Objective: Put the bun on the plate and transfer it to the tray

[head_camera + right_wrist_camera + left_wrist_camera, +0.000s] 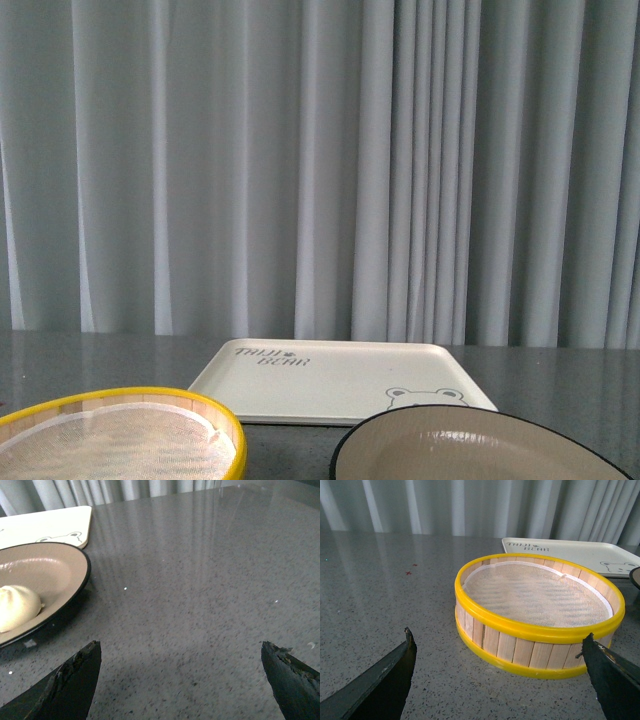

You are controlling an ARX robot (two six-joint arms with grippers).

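The cream-white bun (17, 607) lies in the beige plate (75, 565) with the thin black rim, seen in the right wrist view. My right gripper (180, 647) is open over bare tabletop beside the plate, touching nothing. In the front view the plate (480, 445) sits at the near right, its contents cut off by the frame edge. Just behind it lies the cream tray (330, 385) with lettering and a bear face. My left gripper (499, 637) is open, hovering in front of the bamboo steamer. The tray (570, 555) shows behind it. Neither arm shows in the front view.
A yellow-rimmed bamboo steamer (540, 630) with a white cloth liner holds nothing; it stands at the near left in the front view as the steamer (150, 400). The grey speckled tabletop (200, 580) extends around. Grey curtains (320, 160) hang behind the table.
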